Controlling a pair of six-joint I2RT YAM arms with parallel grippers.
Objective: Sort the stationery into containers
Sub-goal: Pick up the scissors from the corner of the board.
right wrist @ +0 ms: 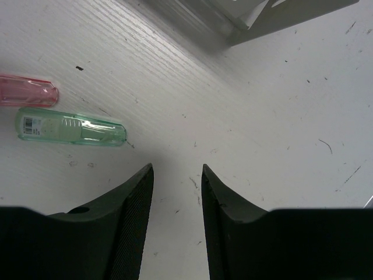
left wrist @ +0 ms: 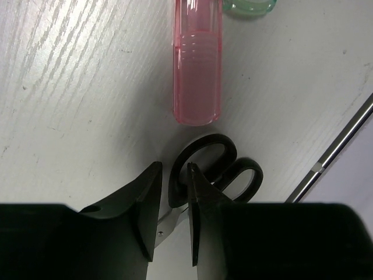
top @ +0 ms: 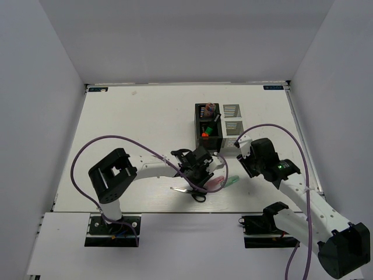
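Nearby, translucent pink tube (left wrist: 197,76), looped black scissors (left wrist: 217,168)

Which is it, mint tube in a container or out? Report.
Out: the mint tube lies flat on the table beside the pink tube.

The blades of the scissors (left wrist: 221,169) vanish behind the left claw (left wrist: 173,175); the handles and only part of the blades show. Farther ahead of it, the pink tube (left wrist: 197,76) and mint tube (left wrist: 250,6) run off the top edge. Ahead of the right claw (right wrist: 176,169), only a corner of the white organizer (right wrist: 280,17) shows.
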